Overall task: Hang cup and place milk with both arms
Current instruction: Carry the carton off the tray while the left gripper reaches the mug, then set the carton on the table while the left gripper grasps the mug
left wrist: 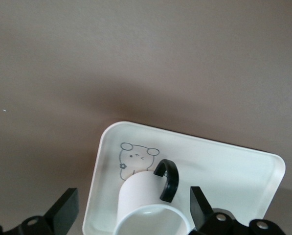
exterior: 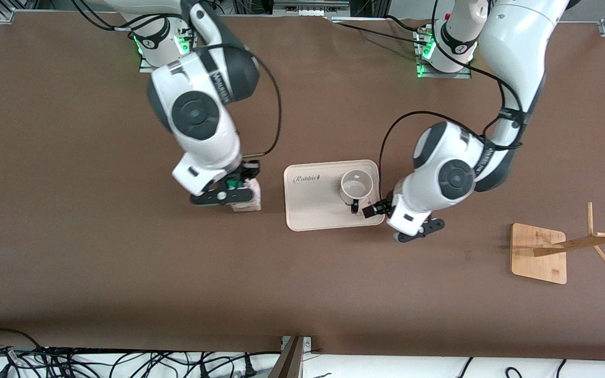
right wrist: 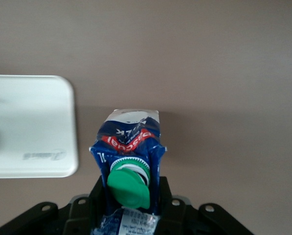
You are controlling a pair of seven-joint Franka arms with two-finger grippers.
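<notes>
Your right gripper (right wrist: 128, 215) pinched the milk (right wrist: 130, 147); your left gripper (left wrist: 131, 213) stood spread near the cup (left wrist: 148, 208).

The milk was held above the brown table (exterior: 71, 273) just beside the tray (exterior: 313, 210), toward the right arm's end; the cup stood upright on the tray at its edge toward the left arm's end, black handle (left wrist: 167, 180) near the fingers (left wrist: 65, 208); you had the wooden rack (exterior: 549, 247) well apart, near the table's edge at the left arm's end.

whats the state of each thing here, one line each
cup: upright on the tray, mouth up, handle toward the front camera, not held
milk: clamped in the right end effector, cap on
tray: flat on the table, holding only the cup
wooden rack: standing at the left arm's end, nothing hung on it
left end effector: open, beside the cup's handle
right end effector: shut on the milk
</notes>
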